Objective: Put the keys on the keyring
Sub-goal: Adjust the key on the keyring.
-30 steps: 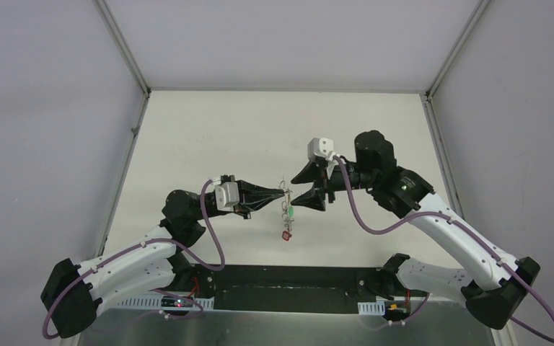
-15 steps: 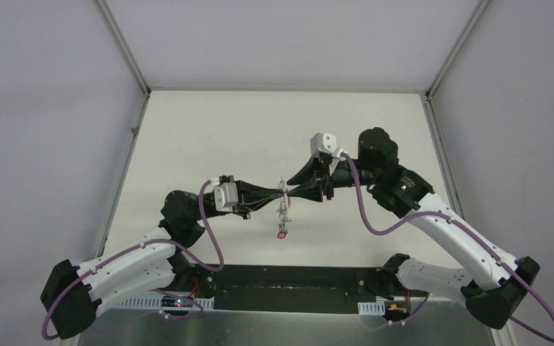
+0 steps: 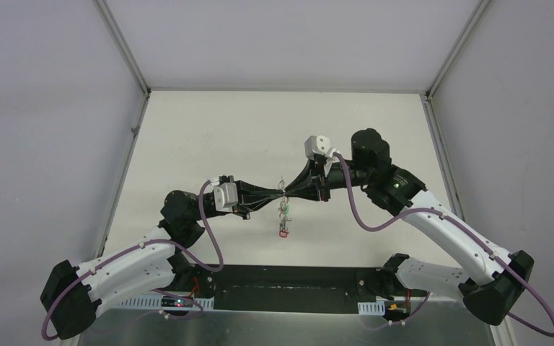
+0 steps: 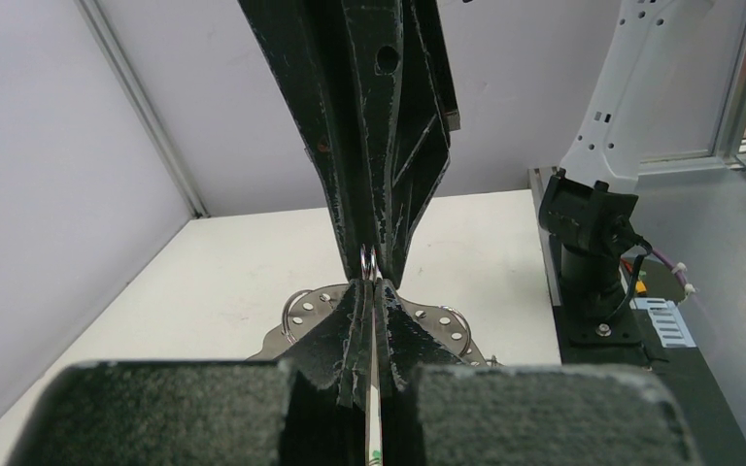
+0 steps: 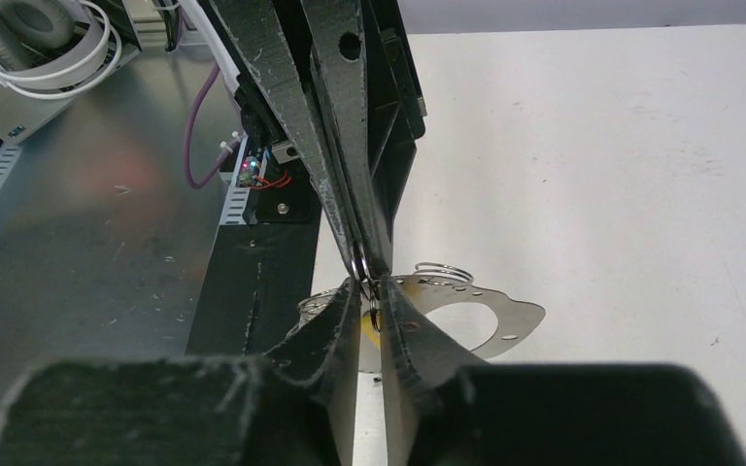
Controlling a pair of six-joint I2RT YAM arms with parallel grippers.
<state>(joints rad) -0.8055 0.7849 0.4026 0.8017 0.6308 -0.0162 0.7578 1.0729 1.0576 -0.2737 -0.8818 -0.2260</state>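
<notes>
My left gripper [image 3: 280,192] [image 4: 369,283] and right gripper [image 3: 288,192] [image 5: 367,287] meet tip to tip above the table. The left is shut on a thin silvery piece seen edge-on, apparently a key, whose small split ring [image 4: 368,262] [image 5: 359,266] sticks out at the tips. The right fingers pinch that ring, with only a narrow slit between them further back. Below the tips hangs the keyring [image 4: 296,316] [image 5: 505,320], a flat silvery oval loop with punched holes and wire rings. A green tag [image 3: 286,209] and a red tag [image 3: 283,232] dangle with it. A yellow bit [image 5: 368,328] shows behind the right fingers.
The black base strip [image 3: 288,285] with both arm mounts runs along the near edge. The right arm's base [image 4: 588,243] stands close by. White enclosure walls [image 3: 50,144] and metal posts [image 3: 124,50] bound the pale table [image 3: 209,137]. Headphones [image 5: 49,39] lie outside the cell.
The right gripper has moved left up to the left gripper's tips and narrowed its fingers onto the small ring. The hanging bunch has shifted slightly left. The left arm has held still.
</notes>
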